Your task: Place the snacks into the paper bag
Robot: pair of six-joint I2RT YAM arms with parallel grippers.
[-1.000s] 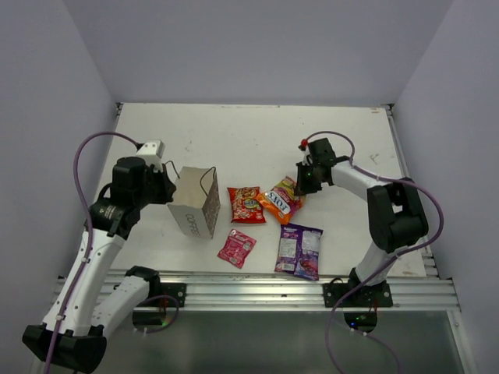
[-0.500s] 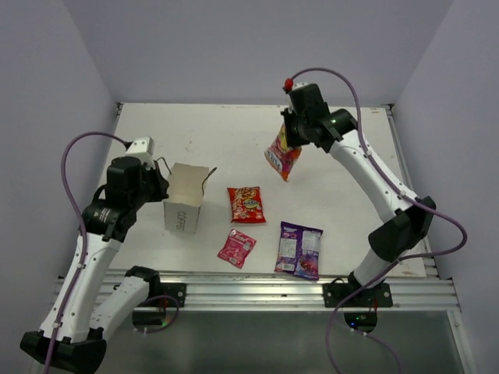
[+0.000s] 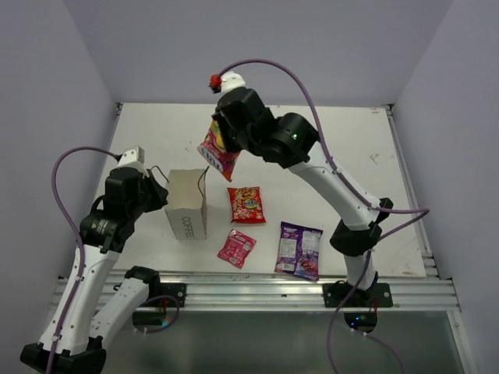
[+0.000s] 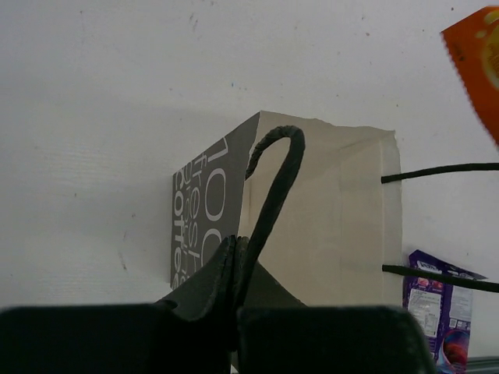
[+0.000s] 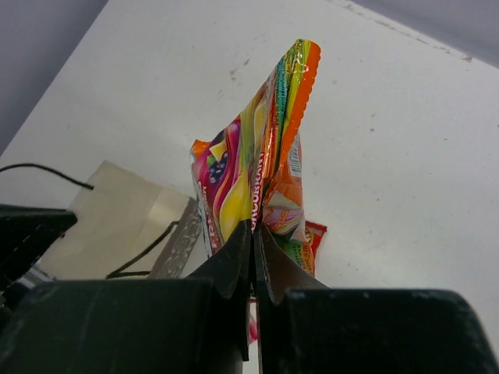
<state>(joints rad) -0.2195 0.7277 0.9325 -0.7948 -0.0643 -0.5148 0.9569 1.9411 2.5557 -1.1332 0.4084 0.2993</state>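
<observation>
Orange-yellow bag (image 5: 261,167) hangs from the right gripper (image 5: 253,234), and we see the two fingers pressed together on one edge of it, so the packet is lifted off the table (image 3: 335,148). In the top view it hangs in the air at about 1 o'clock from the paper bag (image 3: 187,204), near its open mouth but not inside.

The left gripper (image 4: 236,253) is closed on the paper bag at its near rim, where a cord handle (image 4: 274,183) comes up between the fingers. The paper bag stands upright.

Flat on the table, the red chip bag (image 3: 246,204) lies at 3 o'clock from the paper bag. The pink-red sachet (image 3: 236,248) lies at 6 o'clock from the red chip bag, and the purple packet (image 3: 299,250) at 3 o'clock from the sachet.
</observation>
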